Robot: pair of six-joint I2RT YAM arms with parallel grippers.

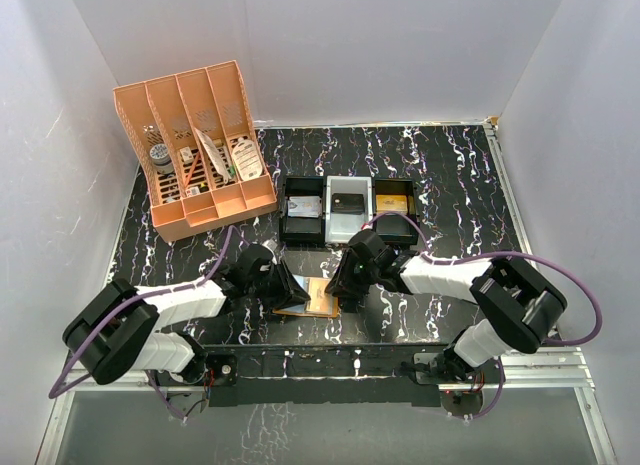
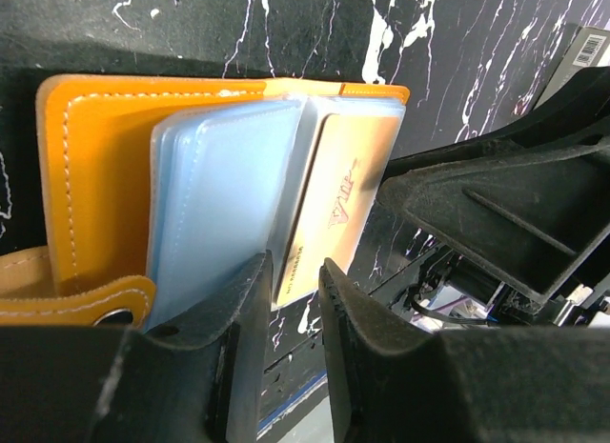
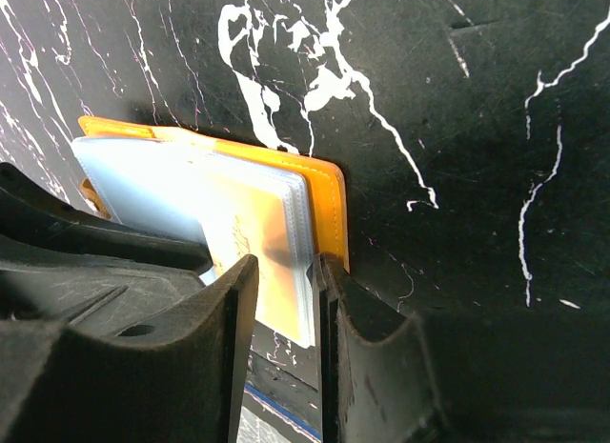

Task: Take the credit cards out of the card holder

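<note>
- The holder (image 1: 310, 299) lies open and flat on the table (image 1: 455, 180), close to the middle of its near edge, between our two arms.
- The cards (image 2: 221, 200) are inside it. They form a pale blue stack on the orange cover, with one printed card (image 2: 335, 203) in a clear sleeve just beside the stack. None is out yet.
- The left pincer (image 2: 294, 268) sits low at the holder's edge. Its fingers are nearly together, with the rim of that sleeve in the slit between them. We cannot tell whether it is clamped.
- The right pincer (image 3: 286, 264) is just beside it, likewise narrow, with sleeve and card between its fingers. Here too we cannot tell whether it grips.
- We judge this to be the first step: getting hold of a card.
- Next, one pincer should pin the holder while the other pinches the card alone and draws it out of the sleeve's mouth. Catching the sleeve too would drag the whole holder.
</note>
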